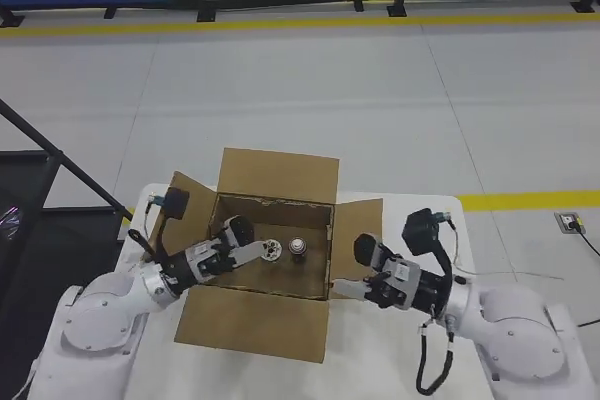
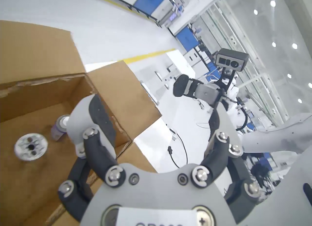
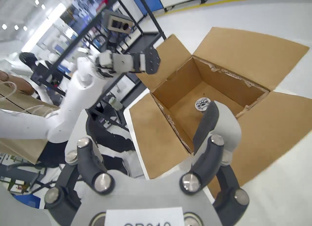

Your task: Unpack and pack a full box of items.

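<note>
On a white table (image 1: 380, 345) in a bright hall: open box (image 1: 278, 172), small can (image 1: 298, 246) and round white piece (image 1: 271, 249) inside. At opposite rims, left gripper (image 1: 242, 243) and right gripper (image 1: 358, 270), both spread wide, empty.

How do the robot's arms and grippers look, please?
The left arm and right arm have rounded white shells. The left gripper and right gripper each have a grey metal base plate with silver screws and a white printed label, black linkage bars, and pale grey fingers with black pads. A dark boxy camera sits on each wrist; a black cable loops beside the right arm.
</note>
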Motion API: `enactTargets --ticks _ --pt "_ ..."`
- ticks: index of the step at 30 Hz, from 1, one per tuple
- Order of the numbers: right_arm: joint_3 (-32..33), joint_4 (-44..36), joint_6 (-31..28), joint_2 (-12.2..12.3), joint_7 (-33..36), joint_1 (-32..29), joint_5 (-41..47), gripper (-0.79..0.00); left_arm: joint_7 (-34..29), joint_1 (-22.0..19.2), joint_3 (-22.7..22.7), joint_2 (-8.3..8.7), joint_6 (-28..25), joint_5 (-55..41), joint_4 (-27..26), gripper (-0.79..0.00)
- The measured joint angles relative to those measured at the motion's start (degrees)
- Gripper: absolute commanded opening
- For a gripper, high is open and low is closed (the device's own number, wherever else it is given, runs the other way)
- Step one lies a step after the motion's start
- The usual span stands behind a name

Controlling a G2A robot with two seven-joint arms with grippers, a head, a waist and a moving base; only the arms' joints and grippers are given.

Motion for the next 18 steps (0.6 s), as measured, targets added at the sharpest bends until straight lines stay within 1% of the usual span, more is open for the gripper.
enactTargets --ticks 1,4,7,8,10,13,18 --pt "-3.97 2.32 1.86 -0.45 0.41 3.6 -2.32 0.0 0.46 3.02 -3.27 0.3 -0.74 -0.77 -1.24 0.0" --pt "-13.5 9.39 5.92 -2.01 -0.51 12.45 -7.13 0.0 1.65 9.83 -10.55 0.83 -2.92 -3.21 -2.61 0.0" --pt "-21.6 17.42 9.56 -3.84 -2.02 20.14 -10.57 0.0 2.3 15.14 -15.73 1.13 -5.11 -5.32 -2.49 0.0" --pt "-23.46 19.53 10.31 -4.15 -1.81 21.81 -10.67 0.0 2.09 16.34 -16.64 1.2 -5.86 -6.12 -2.26 0.0" --pt "-24.48 20.86 10.39 -4.19 -1.6 22.57 -10.54 0.0 1.75 17.4 -17.22 1.25 -6.63 -7.32 -1.97 0.0" --pt "-23.26 19.32 10.19 -4.13 -1.6 21.69 -10.5 0.0 1.75 17.28 -17.11 1.25 -6.53 -6.99 -1.98 0.0" --pt "-23.25 19.31 10.19 -4.13 -1.61 21.69 -10.5 0.0 1.76 17.27 -17.1 1.24 -6.52 -6.97 -1.99 0.0"
